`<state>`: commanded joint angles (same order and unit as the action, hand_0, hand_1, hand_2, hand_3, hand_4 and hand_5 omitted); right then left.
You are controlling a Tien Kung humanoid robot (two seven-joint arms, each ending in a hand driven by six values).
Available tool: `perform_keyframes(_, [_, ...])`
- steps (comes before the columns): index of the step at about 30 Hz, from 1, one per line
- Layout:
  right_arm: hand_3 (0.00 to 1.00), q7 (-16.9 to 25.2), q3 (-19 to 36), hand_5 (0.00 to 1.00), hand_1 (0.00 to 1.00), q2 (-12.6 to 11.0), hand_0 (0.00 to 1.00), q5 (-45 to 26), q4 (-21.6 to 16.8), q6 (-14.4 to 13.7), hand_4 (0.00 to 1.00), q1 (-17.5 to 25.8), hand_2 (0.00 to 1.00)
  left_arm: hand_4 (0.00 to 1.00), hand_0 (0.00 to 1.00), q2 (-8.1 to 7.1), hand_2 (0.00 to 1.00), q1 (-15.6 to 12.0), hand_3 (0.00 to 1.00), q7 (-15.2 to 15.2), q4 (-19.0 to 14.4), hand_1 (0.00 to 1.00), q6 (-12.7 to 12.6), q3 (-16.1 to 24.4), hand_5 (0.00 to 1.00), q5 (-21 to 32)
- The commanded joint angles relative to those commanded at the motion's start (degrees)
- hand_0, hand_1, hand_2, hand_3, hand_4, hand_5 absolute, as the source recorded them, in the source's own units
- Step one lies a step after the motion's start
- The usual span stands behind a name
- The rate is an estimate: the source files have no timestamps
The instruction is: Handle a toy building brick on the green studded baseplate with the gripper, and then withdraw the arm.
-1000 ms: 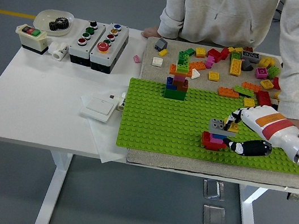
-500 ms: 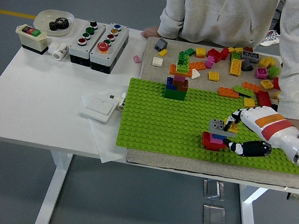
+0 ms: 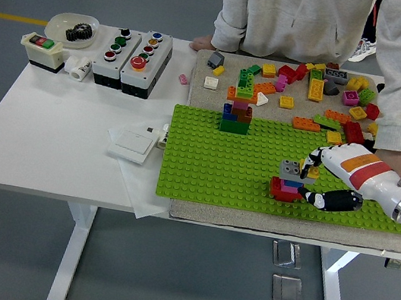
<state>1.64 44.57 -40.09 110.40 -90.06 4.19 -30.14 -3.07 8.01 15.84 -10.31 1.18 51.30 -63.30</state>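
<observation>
The green studded baseplate (image 3: 222, 161) lies on a beige mat. On its right part stands a small brick stack (image 3: 287, 181), with a grey brick on top and red, blue and pink ones below. My right hand (image 3: 308, 180) comes in from the right edge and closes on the stack's right side. Its upper fingers (image 3: 309, 163) rest by the grey brick and a yellow piece. The black thumb (image 3: 327, 199) lies against the red base. A taller tower (image 3: 238, 109) stands at the plate's far edge. My left arm does not show.
Many loose bricks (image 3: 326, 90) lie on the mat beyond the plate. A person stands at the far side, with one hand (image 3: 201, 43) on the table and a sleeve (image 3: 400, 114) hanging just behind my right arm. Button boxes (image 3: 133, 58), a bowl (image 3: 73, 27) and a white switch (image 3: 134, 141) sit to the left.
My right hand has edged slightly down and left against the stack. The person's sleeve on the right has shifted a little. The bricks have not moved.
</observation>
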Motion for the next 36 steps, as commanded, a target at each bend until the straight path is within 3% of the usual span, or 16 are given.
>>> perform_keyframes(36, [0.535,0.51,0.68,0.393,0.590,-0.03,0.611,0.21,-1.54,-1.51,0.683,-0.22,0.636,0.587,0.792,-0.04,0.644,-0.47,0.561,0.06,0.00,0.727,0.15,-0.12,0.611,-0.14])
